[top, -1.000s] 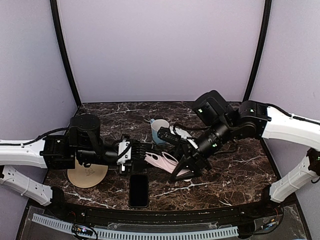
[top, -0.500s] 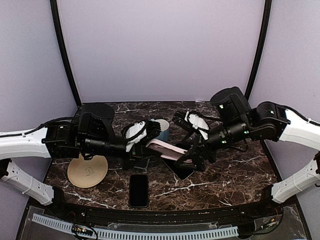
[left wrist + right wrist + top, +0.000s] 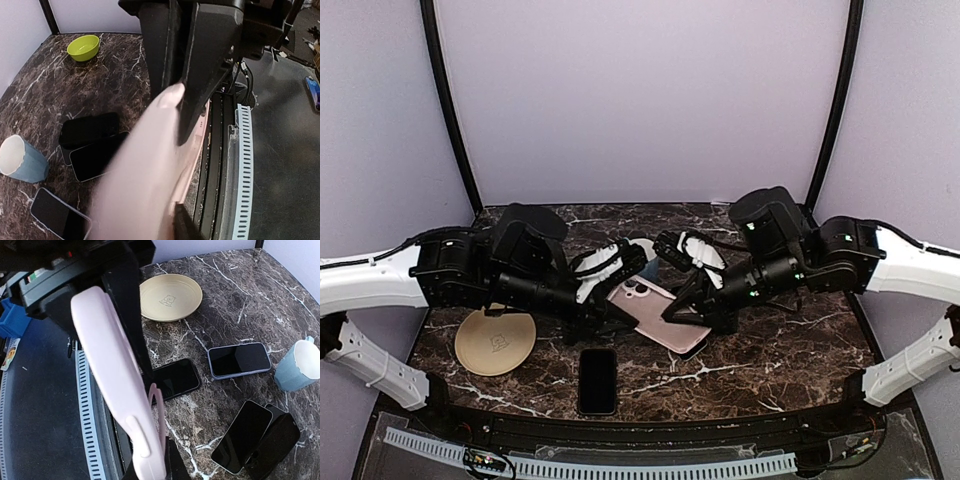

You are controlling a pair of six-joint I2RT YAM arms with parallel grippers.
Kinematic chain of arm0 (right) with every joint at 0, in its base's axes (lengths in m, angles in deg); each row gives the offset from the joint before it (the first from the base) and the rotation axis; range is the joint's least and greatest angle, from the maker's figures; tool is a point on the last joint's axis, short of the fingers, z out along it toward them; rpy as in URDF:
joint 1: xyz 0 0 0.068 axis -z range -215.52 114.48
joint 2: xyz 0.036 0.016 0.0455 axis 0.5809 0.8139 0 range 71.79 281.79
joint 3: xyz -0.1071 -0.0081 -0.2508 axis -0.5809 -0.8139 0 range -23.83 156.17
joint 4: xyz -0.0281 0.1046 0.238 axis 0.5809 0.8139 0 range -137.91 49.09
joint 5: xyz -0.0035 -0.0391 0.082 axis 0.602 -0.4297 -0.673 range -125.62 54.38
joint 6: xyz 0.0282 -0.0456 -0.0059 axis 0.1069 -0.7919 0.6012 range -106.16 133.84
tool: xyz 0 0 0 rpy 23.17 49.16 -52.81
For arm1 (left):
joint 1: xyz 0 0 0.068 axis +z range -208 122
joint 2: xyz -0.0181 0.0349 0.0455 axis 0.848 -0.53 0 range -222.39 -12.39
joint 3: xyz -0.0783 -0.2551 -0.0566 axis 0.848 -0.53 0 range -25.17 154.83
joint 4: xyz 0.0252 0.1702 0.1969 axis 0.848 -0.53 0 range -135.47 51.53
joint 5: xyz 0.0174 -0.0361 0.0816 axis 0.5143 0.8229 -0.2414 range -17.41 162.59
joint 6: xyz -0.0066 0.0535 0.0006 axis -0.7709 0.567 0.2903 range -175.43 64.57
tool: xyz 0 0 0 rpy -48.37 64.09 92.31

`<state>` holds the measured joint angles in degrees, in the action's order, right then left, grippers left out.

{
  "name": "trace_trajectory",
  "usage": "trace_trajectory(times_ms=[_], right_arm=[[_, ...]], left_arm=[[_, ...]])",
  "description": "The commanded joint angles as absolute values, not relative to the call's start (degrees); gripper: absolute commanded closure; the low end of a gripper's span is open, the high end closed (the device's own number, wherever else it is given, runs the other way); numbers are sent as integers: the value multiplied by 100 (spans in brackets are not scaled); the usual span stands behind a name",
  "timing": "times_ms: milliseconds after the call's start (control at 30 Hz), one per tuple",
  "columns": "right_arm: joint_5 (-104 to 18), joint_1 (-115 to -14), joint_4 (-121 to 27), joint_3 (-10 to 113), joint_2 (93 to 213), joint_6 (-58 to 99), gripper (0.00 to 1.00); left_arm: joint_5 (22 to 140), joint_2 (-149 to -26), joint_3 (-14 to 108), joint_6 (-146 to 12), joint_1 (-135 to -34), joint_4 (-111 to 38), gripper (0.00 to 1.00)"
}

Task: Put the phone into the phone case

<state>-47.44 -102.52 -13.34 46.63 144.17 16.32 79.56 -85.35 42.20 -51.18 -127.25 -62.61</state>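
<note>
We are in a robotics lab booth: plain lavender walls (image 3: 640,100), black frame poles (image 3: 450,100), two arms (image 3: 370,285) bolted to a marble-patterned table (image 3: 790,345).

Left end effector (image 3: 607,306) opens around and right end effector (image 3: 691,308) clasps a pink phone case (image 3: 655,316) near a black phone (image 3: 597,381).

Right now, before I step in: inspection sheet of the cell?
Surface: dark marble table, no spills seen.
Job's things: pink phone case held off the table between both grippers; whether a phone is inside cannot be told. Black phone lies flat near the front edge.
Clutter: tan round plate, light blue cup, lime green bowl, several more dark phones.
Grippers: left gripper partly open around the case, right gripper shut on it.
Cables: black cable along the left arm.
Surroundings: lavender walls.
</note>
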Motion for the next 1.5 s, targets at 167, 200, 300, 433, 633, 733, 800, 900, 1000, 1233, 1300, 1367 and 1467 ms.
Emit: trace_trajectory(times_ms=[167,200,300,433,633,733,800,900,1000,1233,1300,1367,1467], right_arm=[[-6277,-9902,-5449,2967,13676,3682,100],[-6372,-9910,-5813,2837,13696,3810,100],[-6467,-9974,-6304,2668,13791,3978,100],[-6503,-10037,-6287,2710,13941,3920,100],[-6501,-10058,-6282,2722,14016,3883,100],[-6484,-10056,-6096,2768,14009,3840,100],[-6177,-10033,-5504,2878,14023,3761,77],[-4383,-9525,-3656,2909,14174,3980,23],[-4220,-8975,-3377,2561,14467,4374,22],[-3690,-8948,-2943,3317,16126,3951,2],[-3610,-8948,-2878,3588,16507,3774,2],[-3606,-8953,-2757,3866,16881,3660,4],[-3716,-8961,-2770,4054,17210,3670,10]], left_arm=[[7667,-7409,2033,-7020,-12739,-2477,14],[7775,-7329,1846,-7347,-12741,-2059,14],[7929,-7369,1502,-7729,-12762,-1088,22],[7864,-7372,1331,-7926,-12778,-553,26],[7888,-7470,1171,-8050,-12773,-26,46],[7776,-7552,1320,-8075,-12778,-466,92],[7364,-7505,1320,-8177,-12774,-877,100],[5736,-7171,1406,-9130,-12703,-3234,100],[4977,-7047,1399,-10026,-12578,-4514,100],[4668,-6911,1169,-10487,-12533,-5146,100],[4647,-6934,1211,-10401,-12526,-5148,100],[4632,-6960,1251,-10318,-12523,-5175,100],[4605,-6976,1271,-10254,-12503,-5244,100]])
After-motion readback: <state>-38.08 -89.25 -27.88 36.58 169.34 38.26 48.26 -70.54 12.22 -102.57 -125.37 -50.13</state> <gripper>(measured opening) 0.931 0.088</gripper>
